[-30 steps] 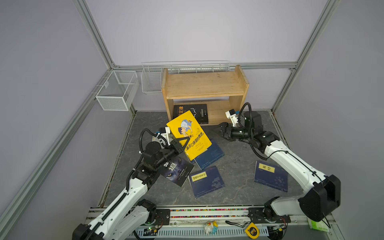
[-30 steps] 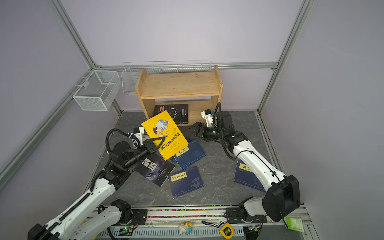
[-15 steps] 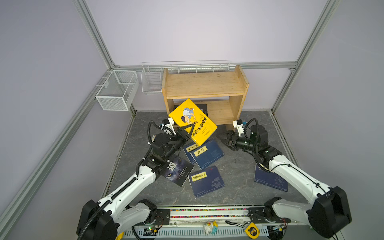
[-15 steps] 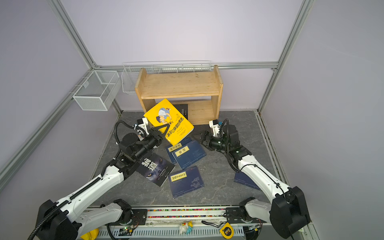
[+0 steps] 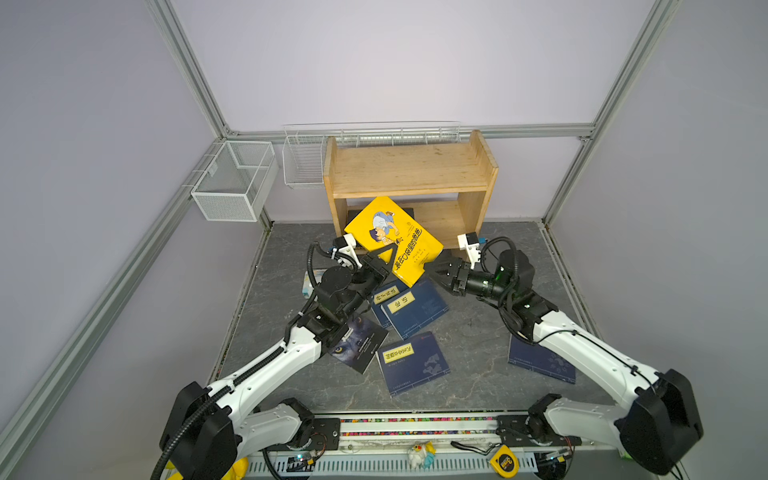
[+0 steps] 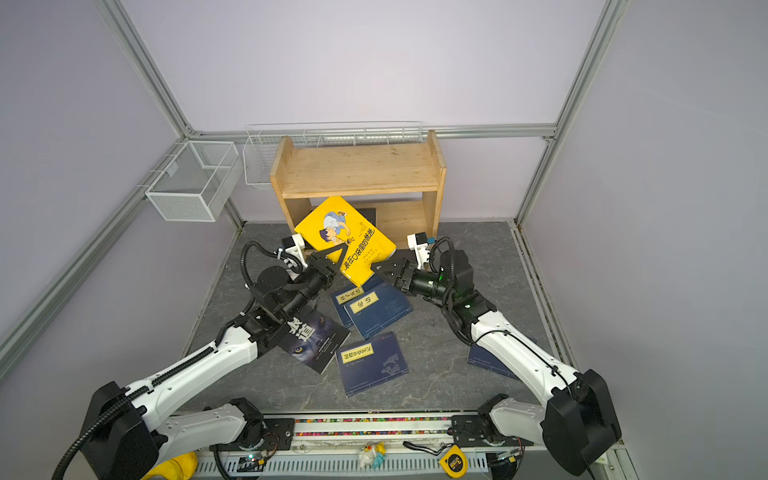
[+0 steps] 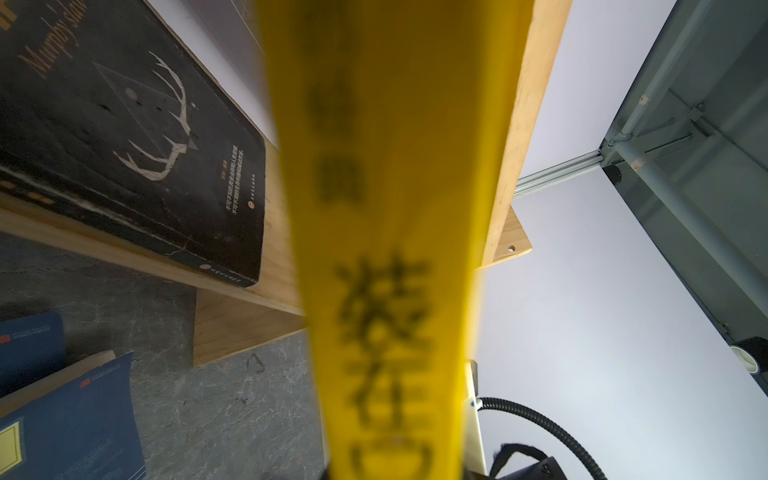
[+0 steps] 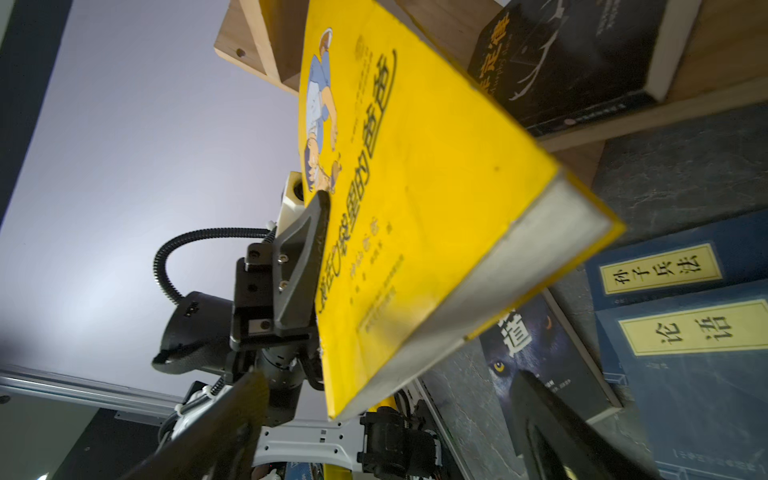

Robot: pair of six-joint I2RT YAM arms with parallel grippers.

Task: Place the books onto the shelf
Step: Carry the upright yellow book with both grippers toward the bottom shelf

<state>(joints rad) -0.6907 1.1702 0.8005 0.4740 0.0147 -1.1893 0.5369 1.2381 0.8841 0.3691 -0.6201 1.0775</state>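
Shelf (image 5: 409, 170): you've got one black book (image 7: 124, 137) flat on the lower board. Table (image 5: 478, 332) carries four navy books (image 5: 415, 305) plus a wolf-cover book (image 5: 357, 349). Yellow book (image 5: 395, 237) hangs tilted just before the shelf, pinched by left tool (image 5: 388, 255); right tool (image 5: 436, 276) gapes wide beside its corner. Six left.

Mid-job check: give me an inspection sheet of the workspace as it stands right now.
Surface: grey mat, books lying flat.
Job's things: yellow book raised, tilted before shelf; black book on lower board; navy pair, front navy book, right navy book and wolf-cover book on mat.
Clutter: pale packet beside left arm; tape measure, toy on front rail.
Claws: left claw shut on yellow book; right claw open by its lower corner.
Cables: left hose, right hose looped, no snag seen.
Surroundings: mesh basket and wire basket on frame.
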